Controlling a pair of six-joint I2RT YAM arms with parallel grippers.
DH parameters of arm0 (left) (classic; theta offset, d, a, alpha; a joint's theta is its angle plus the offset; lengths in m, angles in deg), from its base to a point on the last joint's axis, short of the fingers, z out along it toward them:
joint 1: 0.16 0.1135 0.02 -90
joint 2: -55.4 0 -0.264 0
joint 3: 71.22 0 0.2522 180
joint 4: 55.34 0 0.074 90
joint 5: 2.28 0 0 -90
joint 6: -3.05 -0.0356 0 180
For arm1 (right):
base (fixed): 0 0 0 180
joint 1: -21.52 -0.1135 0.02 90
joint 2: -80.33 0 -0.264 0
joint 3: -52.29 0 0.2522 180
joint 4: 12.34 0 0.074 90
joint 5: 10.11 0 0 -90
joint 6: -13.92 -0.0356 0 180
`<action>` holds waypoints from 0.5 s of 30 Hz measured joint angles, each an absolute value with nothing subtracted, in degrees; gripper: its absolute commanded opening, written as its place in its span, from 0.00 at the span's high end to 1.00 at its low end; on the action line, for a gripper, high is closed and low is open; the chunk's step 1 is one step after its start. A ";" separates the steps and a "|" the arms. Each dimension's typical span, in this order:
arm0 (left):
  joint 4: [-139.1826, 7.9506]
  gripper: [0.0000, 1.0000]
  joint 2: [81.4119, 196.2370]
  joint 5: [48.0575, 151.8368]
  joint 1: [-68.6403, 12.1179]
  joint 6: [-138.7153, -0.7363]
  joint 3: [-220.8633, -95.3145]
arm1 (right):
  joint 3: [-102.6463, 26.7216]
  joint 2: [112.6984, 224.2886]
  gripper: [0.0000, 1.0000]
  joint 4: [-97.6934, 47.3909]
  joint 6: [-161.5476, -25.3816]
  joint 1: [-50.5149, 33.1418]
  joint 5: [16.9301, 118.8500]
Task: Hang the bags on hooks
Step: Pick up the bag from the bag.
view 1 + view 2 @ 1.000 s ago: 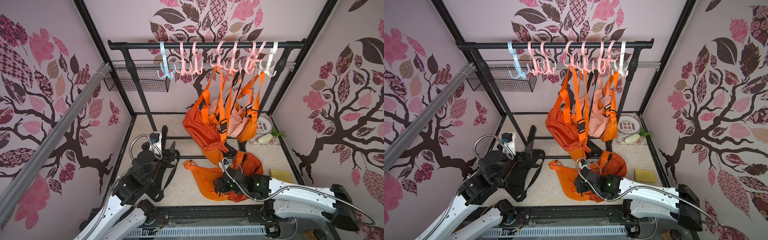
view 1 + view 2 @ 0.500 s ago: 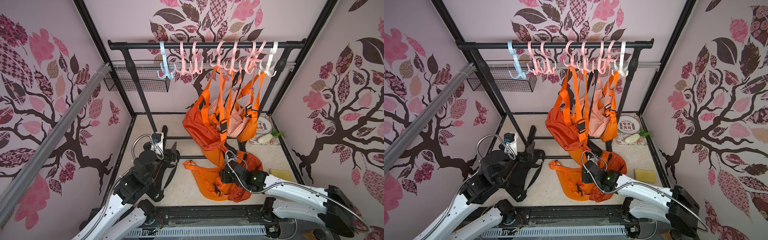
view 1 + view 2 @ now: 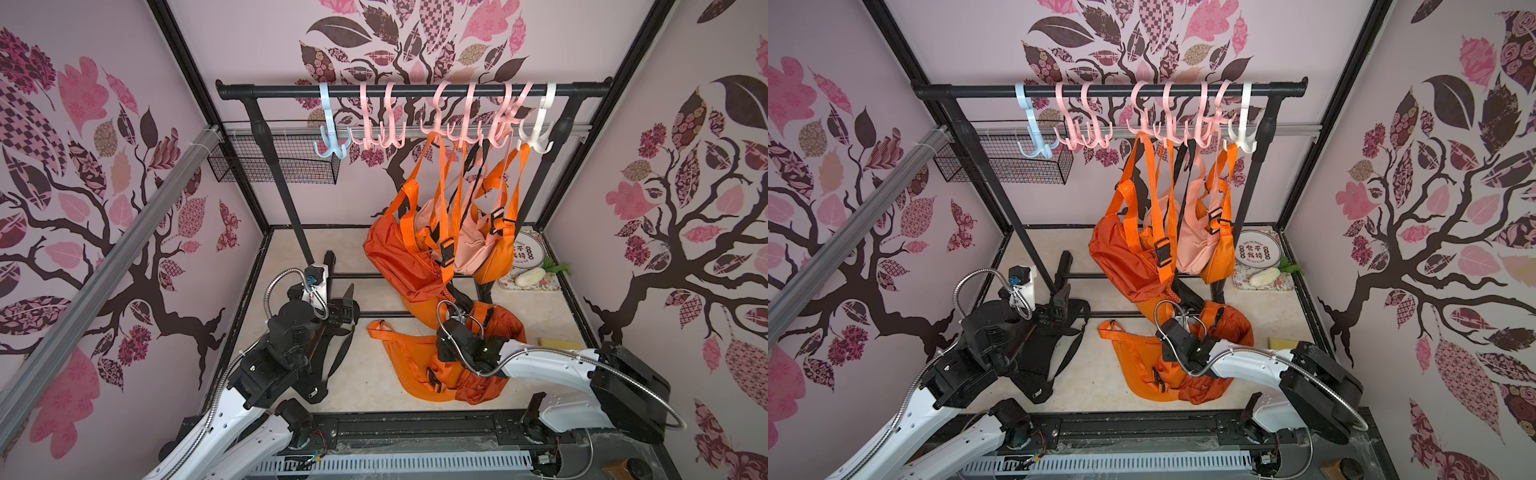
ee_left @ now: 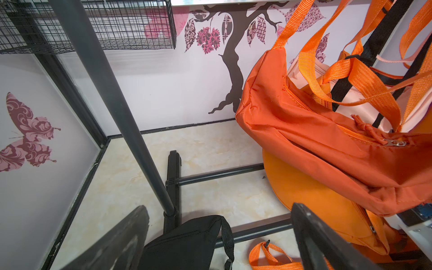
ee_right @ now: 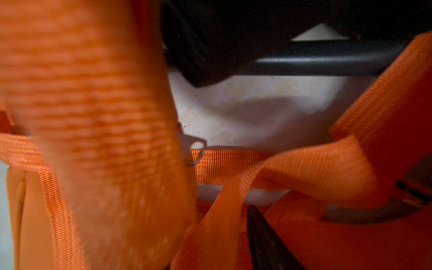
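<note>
right gripper [image 3: 452, 332] has slid farther over orange bag [image 3: 415, 370] on floor, near-right; strap [image 5: 233, 163] against lens (blurry, grip maybe forming, cannot tell). left gripper [image 4: 217, 224] wide, idle over black bag [image 4: 187, 245]. hanging not started.

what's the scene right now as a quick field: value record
rail: row of hooks, blue hook empty
hung bags: orange and pink, on the pink hooks
floor: orange bag and black bag, apart
left gripper: open, over black bag
right gripper: down at orange bag, strap right in front of it, grip unclear
task: bag not yet hung
</note>
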State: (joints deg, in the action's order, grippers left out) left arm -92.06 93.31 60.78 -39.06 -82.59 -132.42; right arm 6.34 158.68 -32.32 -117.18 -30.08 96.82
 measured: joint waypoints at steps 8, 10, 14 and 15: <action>-91.91 0.02 93.26 60.78 -39.10 -82.65 -132.38 | 5.56 157.39 1.00 -33.06 -116.09 -30.23 93.01; -91.88 0.02 93.26 60.78 -39.10 -82.65 -132.32 | 5.62 153.25 1.00 -34.77 -116.15 -30.62 92.34; -91.86 0.02 92.93 61.37 -39.10 -82.83 -132.12 | 5.56 139.73 1.00 -37.78 -115.91 -31.94 89.34; -91.86 0.02 92.83 61.78 -39.10 -82.91 -132.12 | 5.40 137.06 1.00 -38.31 -115.67 -32.15 88.23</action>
State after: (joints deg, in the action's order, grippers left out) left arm -91.86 92.83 61.78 -39.10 -82.91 -132.12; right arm 5.40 137.06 -38.31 -115.67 -32.15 88.23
